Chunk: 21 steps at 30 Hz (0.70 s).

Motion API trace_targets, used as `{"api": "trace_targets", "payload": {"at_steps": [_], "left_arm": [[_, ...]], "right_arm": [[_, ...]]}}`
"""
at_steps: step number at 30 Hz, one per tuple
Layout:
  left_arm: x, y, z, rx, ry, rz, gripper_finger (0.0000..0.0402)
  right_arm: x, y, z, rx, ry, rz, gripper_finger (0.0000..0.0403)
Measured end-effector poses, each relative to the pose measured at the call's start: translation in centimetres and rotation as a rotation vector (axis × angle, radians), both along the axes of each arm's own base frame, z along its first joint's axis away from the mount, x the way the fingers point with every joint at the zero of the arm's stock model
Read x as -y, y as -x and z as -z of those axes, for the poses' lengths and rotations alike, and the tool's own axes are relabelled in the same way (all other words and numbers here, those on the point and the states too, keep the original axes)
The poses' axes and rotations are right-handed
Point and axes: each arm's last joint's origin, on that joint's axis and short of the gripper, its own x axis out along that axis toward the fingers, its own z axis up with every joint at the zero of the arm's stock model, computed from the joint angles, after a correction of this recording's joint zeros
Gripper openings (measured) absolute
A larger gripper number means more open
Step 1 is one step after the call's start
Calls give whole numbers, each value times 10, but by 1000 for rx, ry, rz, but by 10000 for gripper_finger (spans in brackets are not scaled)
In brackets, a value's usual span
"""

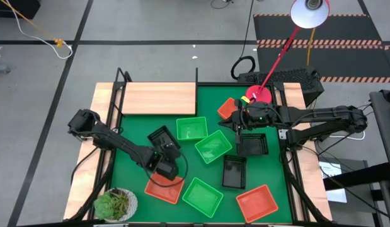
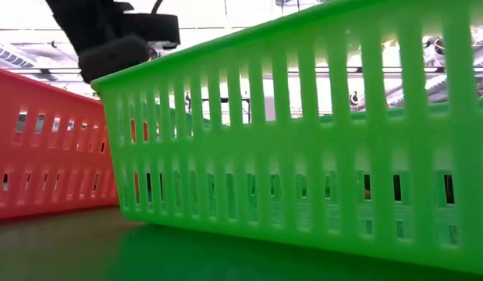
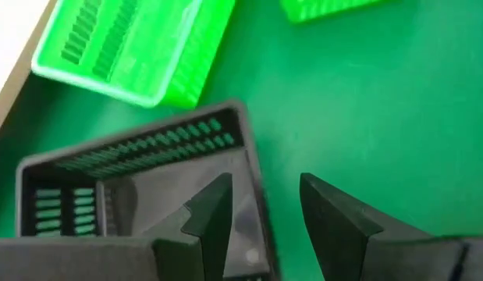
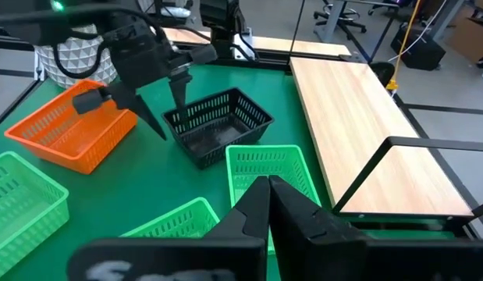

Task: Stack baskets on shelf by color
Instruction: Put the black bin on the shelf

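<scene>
A green basket (image 2: 303,140) fills the low view, right up against the lens at the counter's near edge, with a red-orange basket (image 2: 46,148) just beside it. The counter (image 1: 103,107) is light wood with a green mat (image 1: 210,98) over its middle, and the shelf (image 1: 159,98), a bare pale board with thin black uprights, lies along the mat's far left edge with no basket on it. The nine baskets lie scattered loose on the mat: green ones at the middle and near edge, red-orange ones at the near left, near right and far right, black ones at the middle left and to the right. The left pincer (image 3: 261,207) hangs over the middle-left black basket (image 3: 140,179), fingers apart either side of its wall, one inside and one outside. The right pincer (image 4: 270,195), fingers pressed together and empty, hovers beside the centre green basket (image 4: 268,176) near the mat's far right
</scene>
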Motion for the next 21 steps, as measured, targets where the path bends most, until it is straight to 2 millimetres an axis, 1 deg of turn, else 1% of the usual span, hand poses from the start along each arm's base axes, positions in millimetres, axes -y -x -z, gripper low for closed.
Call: {"api": "trace_targets", "payload": {"at_steps": [3,9,11,14,19,21], "left_arm": [[-1,2,4,-13,32,-5,154],[-4,8,15,-33,39,-29,153],[-4,9,17,-40,38,-29,145],[-4,9,17,-33,40,-22,114],[-2,9,18,-78,66,47,31],[-1,9,15,-99,72,74,13]], "right_arm": [[0,1,0,-5,1,-1,0],[0,3,-3,9,2,-1,0],[0,4,-3,11,3,-1,0],[0,5,-5,18,3,-1,0],[0,5,-5,18,3,-1,0],[0,5,-5,18,3,-1,0]]}}
